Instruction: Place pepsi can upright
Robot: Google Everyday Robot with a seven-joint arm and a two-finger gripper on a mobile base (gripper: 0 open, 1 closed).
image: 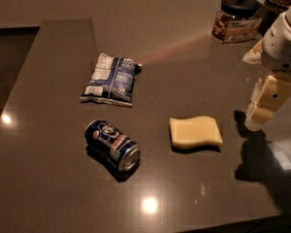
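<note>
Dark, glossy countertop [43,188] is stretching across the whole view, catching spots of lamp glare. At its right edge the gripper [262,111] is hanging well above the surface, pointing downward and carrying nothing; whether it is open or closed I cannot tell. Nearest to it, a yellow sponge [196,132] is lying flat between the gripper and the pepsi can [112,144], which is lying on its side toward the left front, well apart from the gripper. Reaching straight across is, I judge, risking a brush with the sponge and dragging it into the can. The can is looking ready to roll: a nudge off its middle could be sending it toward the front edge, and a grip too near one end could be letting it slip while being turned upright. Farther back, a crinkled snack bag [110,78] is resting near the can without touching it, and a dark-lidded jar [237,17] is standing at the far right, out of the path.
</note>
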